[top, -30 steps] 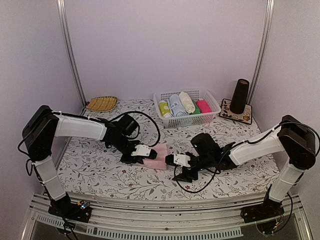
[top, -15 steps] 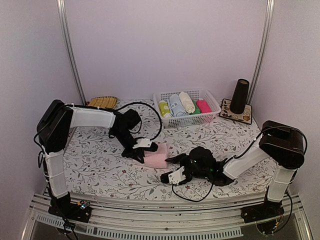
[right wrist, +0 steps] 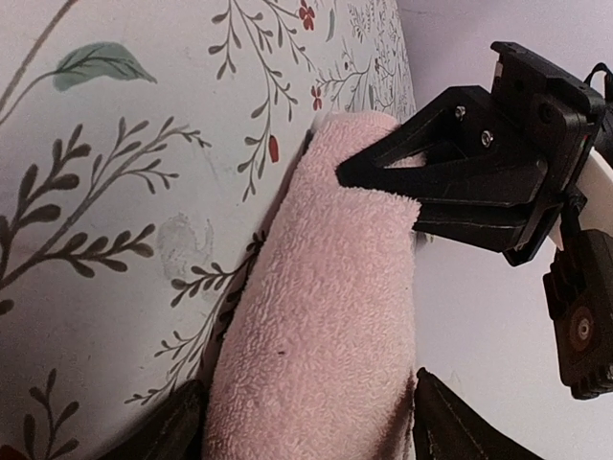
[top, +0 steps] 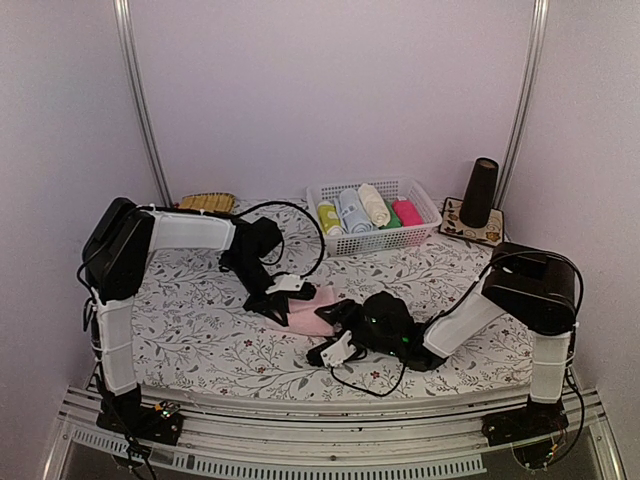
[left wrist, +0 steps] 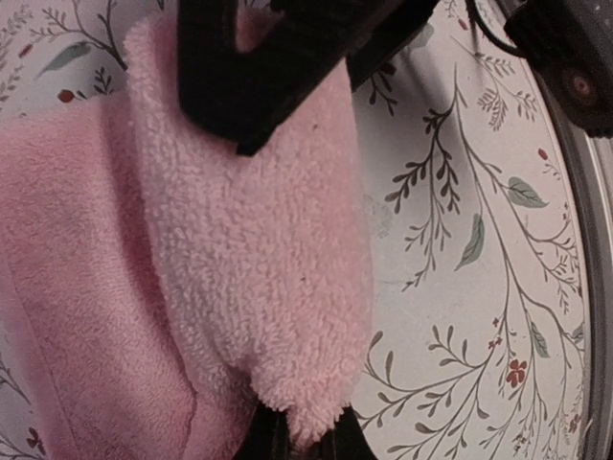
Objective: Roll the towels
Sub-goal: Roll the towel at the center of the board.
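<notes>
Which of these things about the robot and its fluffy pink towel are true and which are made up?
1. Both the left gripper and the right gripper have their fingers around the pink towel. True.
2. The white basket is empty. False: it holds several rolled towels side by side.
3. The dark cup stands upright at the back right of the table. True.
4. The pink towel is inside the basket. False: it lies on the flowery table in front of the basket.
</notes>
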Tool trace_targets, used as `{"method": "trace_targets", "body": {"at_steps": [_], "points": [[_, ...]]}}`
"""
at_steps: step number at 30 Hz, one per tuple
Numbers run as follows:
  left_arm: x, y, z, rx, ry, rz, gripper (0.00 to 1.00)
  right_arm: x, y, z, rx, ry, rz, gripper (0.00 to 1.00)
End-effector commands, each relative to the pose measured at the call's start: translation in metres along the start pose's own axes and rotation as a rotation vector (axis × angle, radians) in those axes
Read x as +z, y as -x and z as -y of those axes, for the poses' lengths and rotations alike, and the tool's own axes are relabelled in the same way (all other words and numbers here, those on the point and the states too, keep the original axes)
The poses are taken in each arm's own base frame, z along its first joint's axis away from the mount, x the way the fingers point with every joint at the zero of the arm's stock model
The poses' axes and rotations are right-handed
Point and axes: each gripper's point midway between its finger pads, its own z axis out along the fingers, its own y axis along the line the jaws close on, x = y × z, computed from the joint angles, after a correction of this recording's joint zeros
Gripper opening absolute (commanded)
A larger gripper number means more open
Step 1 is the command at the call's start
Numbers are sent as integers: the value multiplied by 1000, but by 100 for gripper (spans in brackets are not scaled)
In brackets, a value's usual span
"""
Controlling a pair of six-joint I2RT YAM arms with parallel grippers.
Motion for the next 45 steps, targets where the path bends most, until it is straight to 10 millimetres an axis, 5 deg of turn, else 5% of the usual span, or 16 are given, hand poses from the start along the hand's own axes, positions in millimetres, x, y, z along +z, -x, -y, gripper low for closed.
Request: {"method": "trace_targets", "body": {"at_steps": [1,7,11,16,19,28,36,45], "points": [[31,-46,37,-102,-174,-135,3,13,-6,-5,-40,-4,-35,71],[30,-49,38,-86,-160,-142,7,19,-6,-8,3,42,-34,34],[25,-49,32,-75,-113,-136,25,20,-4,-11,86,104,-24,23],[-8,-38,17,-25,81,-71,61,16,2,-16,192,190,13,23],[-29,-34,10,2,224,-38,66,15,4,-14,278,234,36,23],[-54,-34,14,99,580,64,68,10,14,-11,590,412,78,24],[-71,-5,27,238,793,149,72,-1,22,-18,822,555,117,27],[-46,13,44,438,871,114,72,3,17,-12,1040,727,170,28]]}}
